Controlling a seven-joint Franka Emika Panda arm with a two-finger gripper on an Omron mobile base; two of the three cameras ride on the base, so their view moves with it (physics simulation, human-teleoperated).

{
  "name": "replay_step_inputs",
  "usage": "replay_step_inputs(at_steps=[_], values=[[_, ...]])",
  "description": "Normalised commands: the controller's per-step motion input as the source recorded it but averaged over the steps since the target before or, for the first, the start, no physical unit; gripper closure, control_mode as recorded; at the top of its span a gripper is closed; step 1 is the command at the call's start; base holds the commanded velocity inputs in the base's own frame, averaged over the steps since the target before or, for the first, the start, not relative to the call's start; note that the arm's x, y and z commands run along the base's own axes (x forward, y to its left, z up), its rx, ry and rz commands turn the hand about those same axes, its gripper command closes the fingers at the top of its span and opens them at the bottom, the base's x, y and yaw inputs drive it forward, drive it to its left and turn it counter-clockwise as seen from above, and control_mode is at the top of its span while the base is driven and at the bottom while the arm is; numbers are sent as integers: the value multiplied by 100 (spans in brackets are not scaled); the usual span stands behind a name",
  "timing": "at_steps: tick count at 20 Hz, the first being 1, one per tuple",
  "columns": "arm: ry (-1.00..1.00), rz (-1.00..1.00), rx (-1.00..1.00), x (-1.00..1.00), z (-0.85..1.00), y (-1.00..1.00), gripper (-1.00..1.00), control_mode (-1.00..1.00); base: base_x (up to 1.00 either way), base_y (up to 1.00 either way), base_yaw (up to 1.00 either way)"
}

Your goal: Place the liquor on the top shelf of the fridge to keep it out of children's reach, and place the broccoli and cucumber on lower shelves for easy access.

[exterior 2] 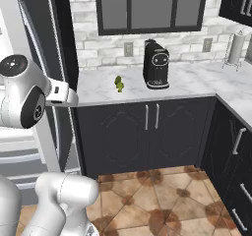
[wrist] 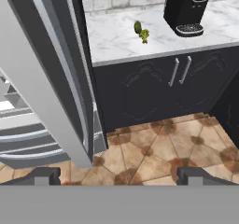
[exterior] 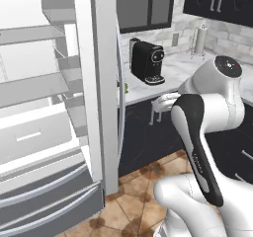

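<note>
Two vegetables, the cucumber and broccoli, sit touching on the counter, not yet shelved. Gripper hangs wide and empty near the open fridge; liquor placement unconfirmed.

Black coffee machine on white marble counter (grey veins)
</note>
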Motion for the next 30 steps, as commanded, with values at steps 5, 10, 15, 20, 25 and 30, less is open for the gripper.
replay_step_inputs(at_steps=[5, 10, 15, 20, 25, 30], values=[[0, 0, 0, 0, 0, 0, -100, 100, 0, -100, 2], [0, 0, 0, 0, 0, 0, -100, 100, 13, -77, 13], [0, 0, 0, 0, 0, 0, -100, 100, 34, -18, 27], [0, 0, 0, 0, 0, 0, -100, 100, 26, -1, 34], [0, 0, 0, 0, 0, 0, -100, 100, 29, -32, 31], [0, 0, 0, 0, 0, 0, -100, 100, 24, -60, 16]])
